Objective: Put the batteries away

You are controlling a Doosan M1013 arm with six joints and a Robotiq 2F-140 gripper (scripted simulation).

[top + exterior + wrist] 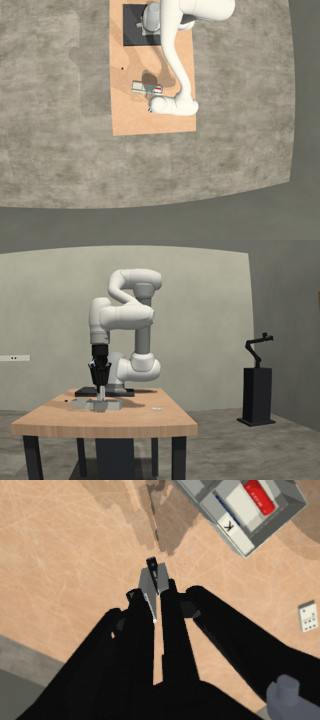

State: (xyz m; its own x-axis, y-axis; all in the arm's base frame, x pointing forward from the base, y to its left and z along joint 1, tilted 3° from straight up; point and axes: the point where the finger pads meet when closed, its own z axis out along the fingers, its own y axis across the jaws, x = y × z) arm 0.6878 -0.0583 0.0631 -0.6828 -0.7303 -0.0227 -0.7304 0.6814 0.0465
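Observation:
My gripper (pixel 102 398) (pixel 156 577) points down and is shut on a small black cylinder (pixel 151 562), which looks like a battery. It hangs above the table, in front of the bins, with its fingertips hidden under the wrist in the top view. Bin K (pixel 114 405) (pixel 242 543) is the right-hand one of the row and stands flat. A red battery (pixel 158 88) (pixel 260 497) lies inside it. A dark blue strip (pixel 225 508) shows just inside the wall with the K label; most of it is hidden.
The left bin (pixel 136 86) (pixel 78 404) and bin K adjoin the middle bin (pixel 147 89) (pixel 99 405). A white domino (pixel 156 409) (pixel 308 617) lies to the right. A small black object (pixel 122 68) (pixel 66 400) lies at the back left.

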